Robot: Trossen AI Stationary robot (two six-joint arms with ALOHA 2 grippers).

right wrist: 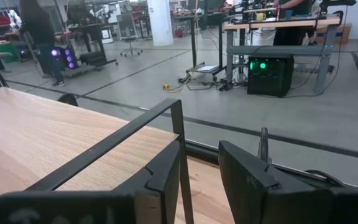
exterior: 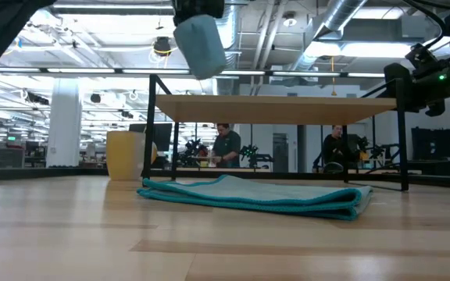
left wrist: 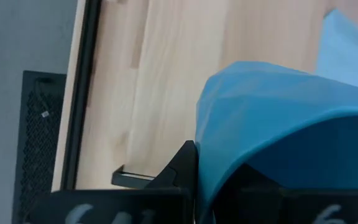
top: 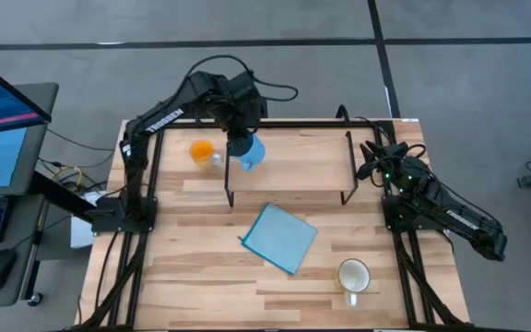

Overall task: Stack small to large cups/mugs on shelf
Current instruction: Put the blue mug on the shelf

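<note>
My left gripper (top: 243, 138) is shut on the small light-blue mug (top: 251, 149) over the left end of the shelf (top: 293, 166), a light-wood board on thin black legs. In the low view the blue mug (exterior: 200, 43) hangs tilted, clear above the shelf board (exterior: 280, 109). The orange mug (top: 201, 150) stands on its base on the tabletop, left of the shelf. The white mug (top: 354, 275) stands upright near the table's near right corner. My right gripper (right wrist: 197, 177) waits open by the shelf's right end. My left gripper holds the light-blue mug (left wrist: 278, 118) by its upper end (exterior: 194, 22), coming from above and pointing down. The gripper body hides the exact place of contact. One dark finger (left wrist: 180, 163) lies against the mug's outer wall. The mug is lifted clear and hangs tilted below the fingers.
A flat folded blue cloth (top: 279, 238) lies on the table in front of the shelf. Black frame rails run along the table's left edge (top: 141, 184) and right edge (top: 404, 231). People and benches show in the room beyond the table.
</note>
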